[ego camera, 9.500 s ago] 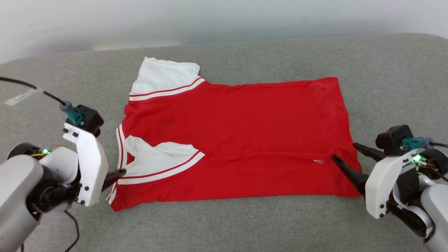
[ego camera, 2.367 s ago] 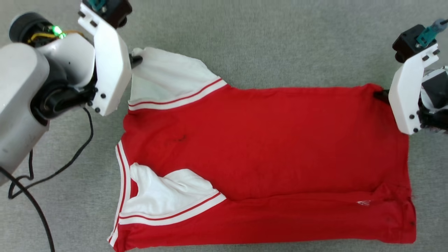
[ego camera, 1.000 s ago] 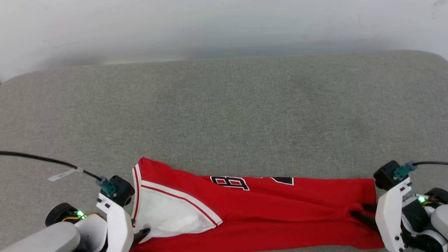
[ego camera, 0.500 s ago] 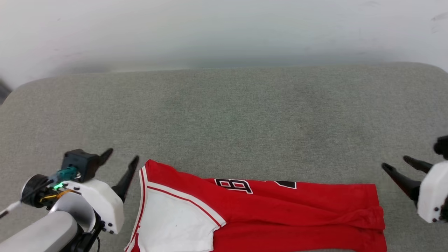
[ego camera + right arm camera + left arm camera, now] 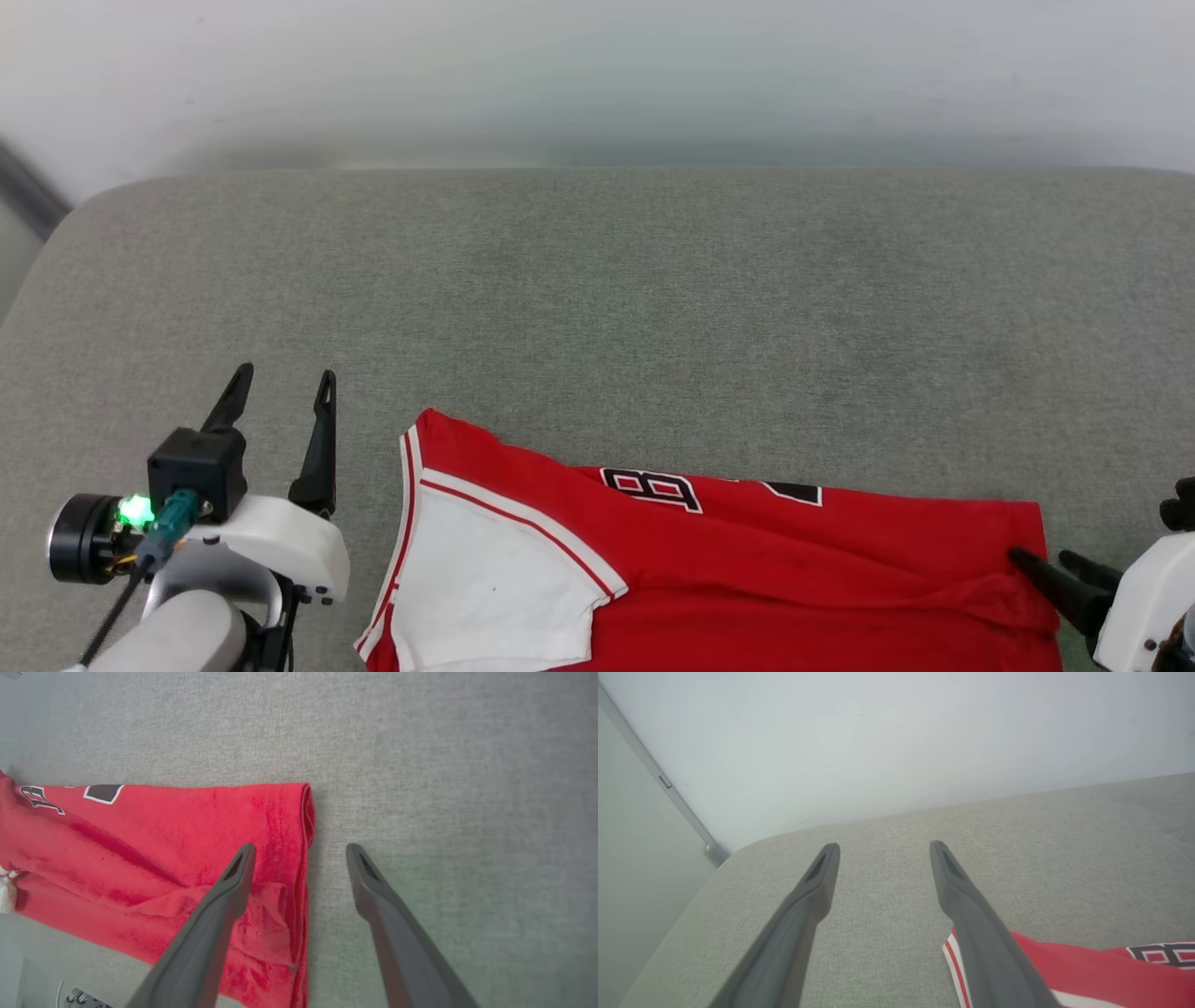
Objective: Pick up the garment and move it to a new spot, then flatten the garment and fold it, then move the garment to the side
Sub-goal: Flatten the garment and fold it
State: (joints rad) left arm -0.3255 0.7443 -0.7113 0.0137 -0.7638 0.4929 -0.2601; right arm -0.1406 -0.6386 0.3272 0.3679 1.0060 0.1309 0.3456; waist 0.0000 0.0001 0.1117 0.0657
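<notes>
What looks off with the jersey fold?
The garment lies folded lengthwise but untidy. Its hem end is bunched and creased beside the open right gripper, and the black print peeks out along the far edge. No damage is visible.

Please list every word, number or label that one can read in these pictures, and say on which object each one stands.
"B" or "8", I cannot tell which: a black, white-outlined character on the red garment, half hidden where the cloth folds over.
A second black fragment beside it: too cut off to read.
No other text is legible.
</notes>
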